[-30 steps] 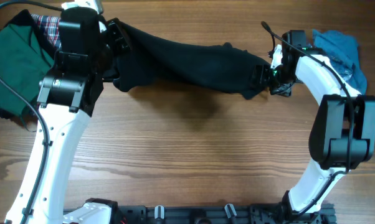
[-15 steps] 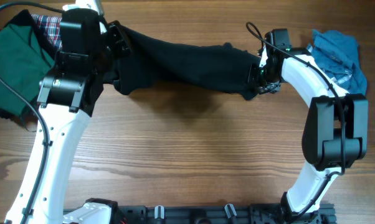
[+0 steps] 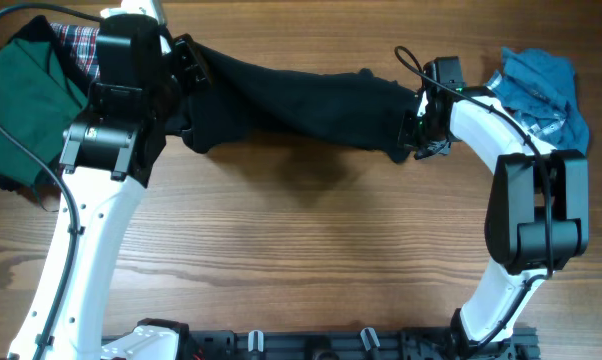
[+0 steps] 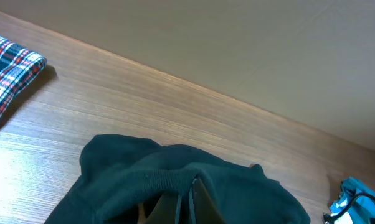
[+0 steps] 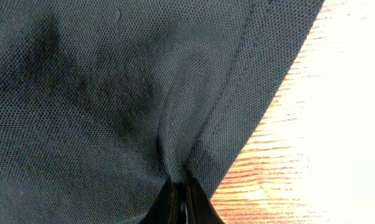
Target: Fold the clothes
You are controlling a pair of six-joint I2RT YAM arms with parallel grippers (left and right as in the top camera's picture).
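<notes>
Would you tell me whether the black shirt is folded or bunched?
Bunched, not folded: the black shirt stretches as a rumpled band between the left gripper and right gripper.

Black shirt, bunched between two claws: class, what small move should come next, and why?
Probably draw the claws apart and lift slightly. The left claw and right claw are each shut on an end of the black shirt, which is bunched between them; tension should spread it.
</notes>
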